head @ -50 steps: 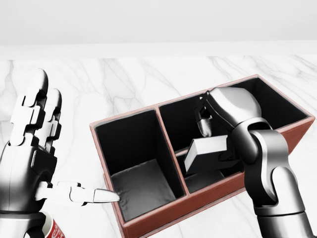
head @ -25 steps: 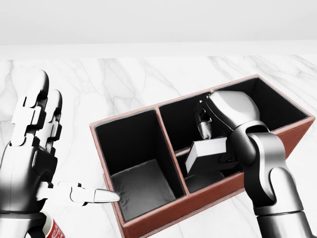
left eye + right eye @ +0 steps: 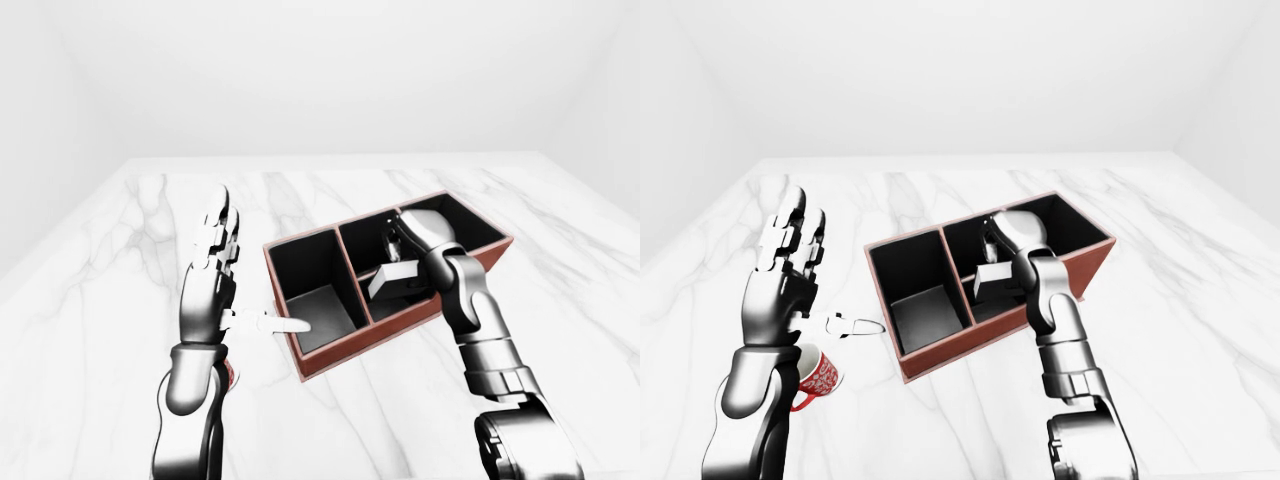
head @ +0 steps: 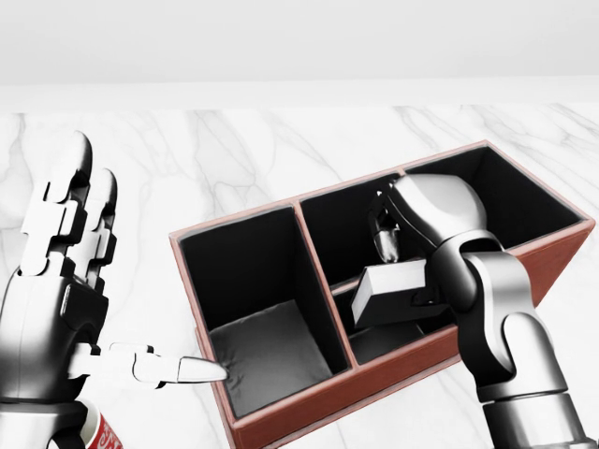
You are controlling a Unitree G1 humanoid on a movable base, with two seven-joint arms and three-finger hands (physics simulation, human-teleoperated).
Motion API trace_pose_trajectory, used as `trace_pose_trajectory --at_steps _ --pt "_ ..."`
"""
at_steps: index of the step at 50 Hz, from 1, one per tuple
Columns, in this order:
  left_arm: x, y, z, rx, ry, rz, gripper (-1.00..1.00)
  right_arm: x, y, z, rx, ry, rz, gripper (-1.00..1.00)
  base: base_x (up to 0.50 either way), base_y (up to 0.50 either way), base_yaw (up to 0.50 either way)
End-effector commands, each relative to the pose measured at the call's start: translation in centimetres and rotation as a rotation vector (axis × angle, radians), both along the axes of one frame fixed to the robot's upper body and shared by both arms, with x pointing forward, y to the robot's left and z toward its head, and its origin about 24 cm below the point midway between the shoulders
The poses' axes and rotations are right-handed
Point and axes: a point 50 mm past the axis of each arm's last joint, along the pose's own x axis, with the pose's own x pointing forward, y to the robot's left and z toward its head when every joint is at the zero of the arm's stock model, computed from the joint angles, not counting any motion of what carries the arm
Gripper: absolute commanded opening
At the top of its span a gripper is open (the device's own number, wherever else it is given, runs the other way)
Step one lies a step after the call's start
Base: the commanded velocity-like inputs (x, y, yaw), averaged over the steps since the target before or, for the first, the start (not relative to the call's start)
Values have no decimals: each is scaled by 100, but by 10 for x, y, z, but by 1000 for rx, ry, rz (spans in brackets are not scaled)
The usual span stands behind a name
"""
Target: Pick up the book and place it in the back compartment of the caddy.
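A red-brown caddy (image 4: 245, 218) with several black-lined compartments lies slantwise on the marble table (image 4: 234, 150). My right hand (image 4: 398, 257) reaches down into the front middle compartment of the caddy. Its curled fingers (image 4: 386, 236) close over a grey-white book (image 4: 386, 292), which hangs tilted inside that compartment, above its floor. The thumb's hold is hidden behind the wrist. The compartment on the left side holds nothing. My left hand (image 4: 131, 271) stands raised to the left of the caddy, open, fingers up and thumb pointing at the caddy's wall.
A red patterned mug (image 3: 820, 378) stands on the table below my left forearm, left of the caddy. White walls rise beyond the table's far edge.
My right forearm has shifted slightly and the book has tipped a little inside the front middle compartment. The left hand and the caddy have not moved.
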Motion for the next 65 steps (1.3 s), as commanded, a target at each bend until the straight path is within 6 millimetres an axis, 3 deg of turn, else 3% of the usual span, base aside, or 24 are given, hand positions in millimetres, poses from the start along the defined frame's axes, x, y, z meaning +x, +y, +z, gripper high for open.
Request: trace_pose_trajectory --at_steps 1,26,64,65 --pt "0 0 0 1 1 0 98 5 -1 -1 0 -39 -12 -100 0 0 0" --pt "-1 0 1 1 -4 0 99 11 -3 -29 -18 -13 -21 -100 0 0 0" --pt "0 0 -1 4 3 3 99 16 -6 -42 -26 -12 -49 -100 0 0 0" --pt "0 0 0 4 2 3 99 17 -6 -42 -24 -16 -51 -67 0 0 0"
